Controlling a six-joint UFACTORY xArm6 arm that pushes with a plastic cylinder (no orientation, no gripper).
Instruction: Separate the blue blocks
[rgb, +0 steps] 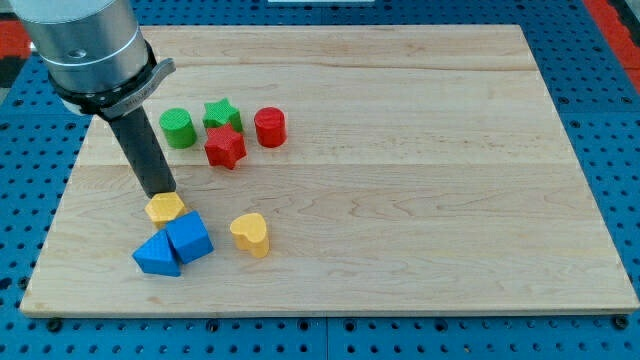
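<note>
My tip (164, 193) touches the yellow hexagonal block (165, 208); beyond it, toward the view's bottom, the blue triangular block (157, 254) and blue cube-like block (189, 238) touch; there is no hand to clench.

Board: pale wooden board (400, 170) on a blue pegboard (600, 60).
Upper cluster (10 o'clock): green cylinder (178, 128), green star (222, 114), red star (225, 147), red cylinder (270, 127).
Lower cluster (8 o'clock): yellow hexagon (165, 208), two touching blue blocks (189, 237) (157, 254), yellow heart (250, 234) apart.

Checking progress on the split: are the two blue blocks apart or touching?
Touching. The blue cube and blue triangular block sit pressed together with no gap; my tip is beside the yellow block.
</note>
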